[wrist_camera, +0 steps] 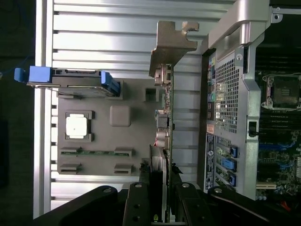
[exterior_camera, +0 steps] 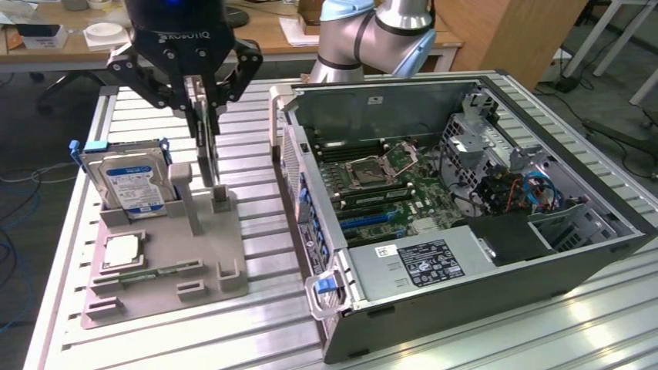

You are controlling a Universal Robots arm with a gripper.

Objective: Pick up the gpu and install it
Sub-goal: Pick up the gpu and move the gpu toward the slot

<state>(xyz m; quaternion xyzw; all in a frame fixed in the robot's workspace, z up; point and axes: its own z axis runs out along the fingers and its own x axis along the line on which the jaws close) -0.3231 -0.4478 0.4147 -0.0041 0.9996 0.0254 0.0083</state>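
The gpu (exterior_camera: 211,154) is a thin dark card seen edge-on, hanging upright from my gripper (exterior_camera: 206,116), which is shut on its upper edge. Its lower end sits just at a grey post of the parts tray (exterior_camera: 206,254); whether it still touches the post I cannot tell. In the wrist view the gpu (wrist_camera: 168,117) runs out from between the black fingers (wrist_camera: 141,197) of my gripper (wrist_camera: 165,183), its silvery bracket (wrist_camera: 171,42) at the far end. The open computer case (exterior_camera: 463,185) lies to the exterior view's right, its motherboard (exterior_camera: 381,185) exposed.
On the tray stand a blue-labelled hard drive (exterior_camera: 129,181) upright, a square silver CPU (exterior_camera: 122,250) and a memory stick (exterior_camera: 154,271). The case's rear wall (wrist_camera: 230,94) lies close beside the card. Everything rests on a slatted aluminium table (exterior_camera: 246,108).
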